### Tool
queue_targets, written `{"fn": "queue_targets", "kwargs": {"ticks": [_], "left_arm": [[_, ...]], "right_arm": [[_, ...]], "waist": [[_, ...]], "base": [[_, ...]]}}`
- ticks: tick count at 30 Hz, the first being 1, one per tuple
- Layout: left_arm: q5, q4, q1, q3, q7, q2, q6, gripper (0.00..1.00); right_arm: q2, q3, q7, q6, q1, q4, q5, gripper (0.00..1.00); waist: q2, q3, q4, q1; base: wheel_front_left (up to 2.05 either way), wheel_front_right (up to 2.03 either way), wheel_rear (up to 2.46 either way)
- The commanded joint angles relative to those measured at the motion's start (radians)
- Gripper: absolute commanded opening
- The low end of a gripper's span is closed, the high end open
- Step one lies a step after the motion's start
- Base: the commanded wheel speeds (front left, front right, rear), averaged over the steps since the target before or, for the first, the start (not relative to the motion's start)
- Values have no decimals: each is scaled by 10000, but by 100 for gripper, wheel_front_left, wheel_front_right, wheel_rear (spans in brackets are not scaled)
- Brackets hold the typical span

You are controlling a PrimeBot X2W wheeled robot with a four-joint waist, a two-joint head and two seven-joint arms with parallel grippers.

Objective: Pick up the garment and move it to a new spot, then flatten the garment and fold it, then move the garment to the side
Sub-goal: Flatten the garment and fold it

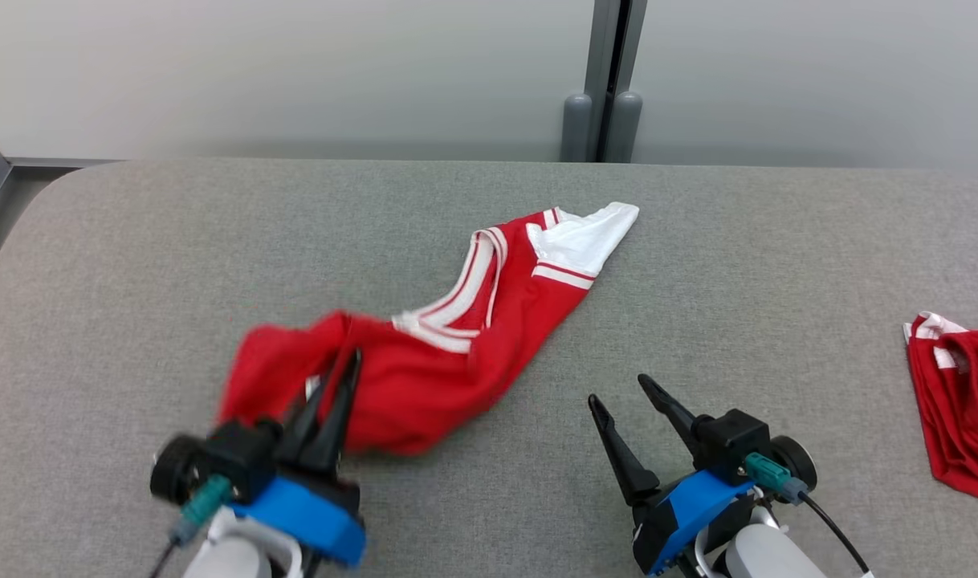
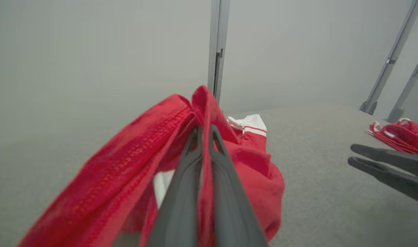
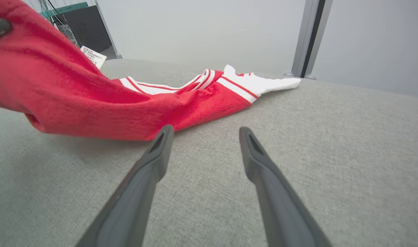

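A red garment (image 1: 457,345) with white stripes and a white end stretches across the grey table (image 1: 698,265), from the middle toward the near left. My left gripper (image 1: 348,361) is shut on its near-left end, which is lifted off the surface and bunched. In the left wrist view the garment (image 2: 133,161) drapes on both sides of my left gripper (image 2: 205,128), pinched between the closed fingers. My right gripper (image 1: 617,389) stands open over bare table right of the garment, holding nothing. In the right wrist view my right gripper (image 3: 205,132) points at the garment (image 3: 102,106) lying just beyond its tips.
A second red and white cloth (image 1: 959,401) lies crumpled at the table's right edge, also seen at the right edge of the left wrist view. Behind the table stands a grey wall with a vertical post (image 1: 609,80).
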Motion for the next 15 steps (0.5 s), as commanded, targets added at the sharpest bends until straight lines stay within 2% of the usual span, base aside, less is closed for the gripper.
{"fn": "queue_targets", "kwargs": {"ticks": [1,2,4,9,15], "left_arm": [[85,213,221,-131,-44,83,13,0],[24,534,437,-226,-44,82,14,27],[-205,1219,725,-256,-46,35,13,100],[-703,2409,1002,-345,-44,-103,13,100],[-729,2013,849,473,-43,-388,13,100]], "right_arm": [[-38,13,-34,4,183,39,67,100],[-38,23,-34,4,185,73,46,100],[-38,59,-34,4,169,139,52,100],[-38,64,-34,4,109,221,9,100],[-38,-9,-34,4,95,267,4,100]], "waist": [[0,15,33,1],[0,19,52,1],[0,37,60,1],[0,74,55,1],[0,46,119,1]], "base": [[0,0,0],[0,0,0],[0,0,0],[0,0,0],[0,0,0]]}}
